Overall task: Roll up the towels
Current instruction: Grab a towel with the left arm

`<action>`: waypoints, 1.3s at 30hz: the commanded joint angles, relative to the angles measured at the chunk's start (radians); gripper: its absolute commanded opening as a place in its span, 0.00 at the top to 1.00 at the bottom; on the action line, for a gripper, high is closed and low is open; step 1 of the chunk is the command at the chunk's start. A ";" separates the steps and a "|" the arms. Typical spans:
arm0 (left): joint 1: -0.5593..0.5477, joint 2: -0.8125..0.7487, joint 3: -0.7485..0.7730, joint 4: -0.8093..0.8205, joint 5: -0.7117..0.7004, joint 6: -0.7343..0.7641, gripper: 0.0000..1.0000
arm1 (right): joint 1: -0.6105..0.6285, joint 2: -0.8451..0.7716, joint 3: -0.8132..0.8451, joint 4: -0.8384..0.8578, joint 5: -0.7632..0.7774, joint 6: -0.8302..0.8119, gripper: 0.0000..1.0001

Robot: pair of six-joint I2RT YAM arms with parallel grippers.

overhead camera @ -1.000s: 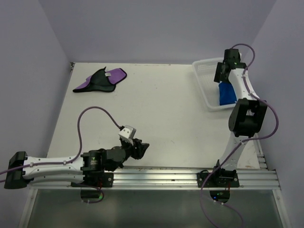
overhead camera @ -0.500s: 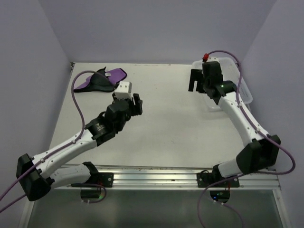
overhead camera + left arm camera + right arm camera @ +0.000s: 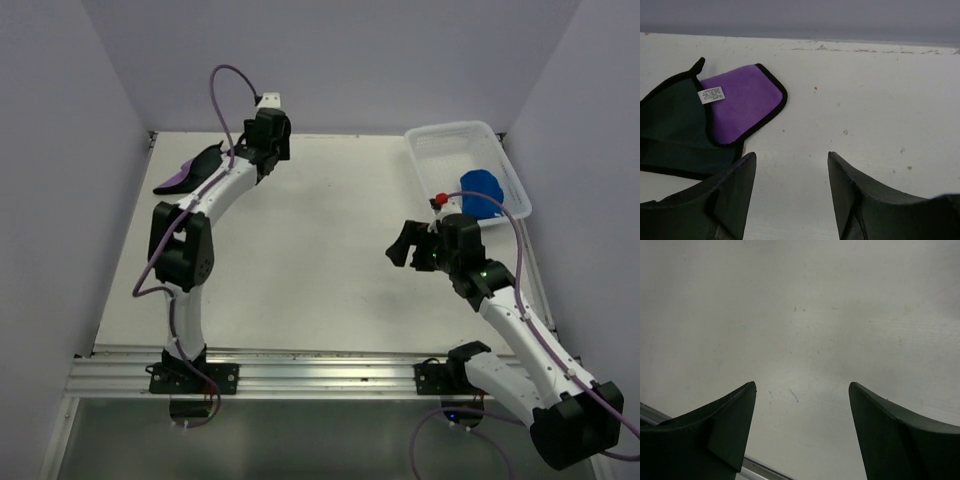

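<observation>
The purple towel (image 3: 178, 181) lies flat at the 10 o'clock corner of the counter (image 3: 330, 230), taking 12 o'clock as the far wall (image 3: 330, 60). From above, the left arm (image 3: 215, 195) covers much of it. In the left wrist view one flap shows its purple face (image 3: 742, 97) with a black border, and the black side (image 3: 670, 125) is turned up at 9 o'clock of that flap. A small white tag (image 3: 711, 95) sits where the two faces meet. It has not been rolled. The blue towel (image 3: 480, 192) lies bunched at the near end of the white basket (image 3: 450, 130), which stands at the counter's 2 o'clock corner. Whether it is rolled I cannot tell.

The left tool (image 3: 272, 140) hangs near the 12 o'clock edge, just at 3 o'clock of the purple towel and apart from it. Its wrist view shows the left tool (image 3: 791, 156) with its jaws spread wide and only bare counter between them, so it grips nothing.

The right tool (image 3: 408, 250) is over the counter at about 4 o'clock, at 7 o'clock of the basket and clear of it, its jaws pointing toward 9 o'clock. In its own view the right tool (image 3: 802, 385) is likewise wide apart and has hold of nothing.

A metal rail (image 3: 330, 375) runs along the 6 o'clock edge and carries both arm bases.
</observation>
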 commanded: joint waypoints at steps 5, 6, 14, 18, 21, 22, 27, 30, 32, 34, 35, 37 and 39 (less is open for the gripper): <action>0.095 0.236 0.323 -0.243 -0.073 0.042 0.37 | 0.006 -0.012 -0.156 0.110 -0.155 0.022 0.21; 0.113 0.262 0.332 -0.250 -0.069 0.040 0.37 | 0.006 -0.001 -0.165 0.125 -0.168 0.027 0.21; 0.178 0.334 0.377 -0.261 -0.096 0.025 0.36 | 0.007 0.027 -0.170 0.153 -0.225 0.033 0.21; 0.207 0.322 0.300 -0.208 -0.078 0.031 0.36 | 0.007 0.036 -0.178 0.167 -0.225 0.035 0.20; 0.218 0.345 0.269 -0.195 -0.073 0.031 0.36 | 0.007 0.059 -0.175 0.169 -0.228 0.033 0.20; 0.221 0.356 0.271 -0.198 -0.070 0.028 0.37 | 0.007 0.064 -0.173 0.166 -0.228 0.030 0.20; 0.233 0.373 0.240 -0.180 -0.058 0.022 0.44 | 0.007 0.071 -0.176 0.161 -0.213 0.029 0.20; 0.238 0.379 0.228 -0.171 -0.057 0.020 0.45 | 0.007 0.076 -0.173 0.156 -0.207 0.026 0.20; 0.236 0.380 0.219 -0.166 -0.055 0.020 0.46 | 0.006 0.074 -0.172 0.155 -0.204 0.024 0.20; 0.239 0.384 0.216 -0.163 -0.047 0.020 0.60 | 0.007 0.071 -0.172 0.150 -0.198 0.023 0.20; 0.239 0.380 0.214 -0.166 -0.043 0.020 0.66 | 0.006 0.071 -0.172 0.147 -0.196 0.023 0.20; 0.239 0.371 0.210 -0.171 -0.040 0.013 0.85 | 0.006 0.064 -0.172 0.143 -0.193 0.023 0.20; 0.241 0.327 0.188 -0.156 -0.034 0.002 0.95 | 0.006 0.061 -0.168 0.133 -0.193 0.023 0.20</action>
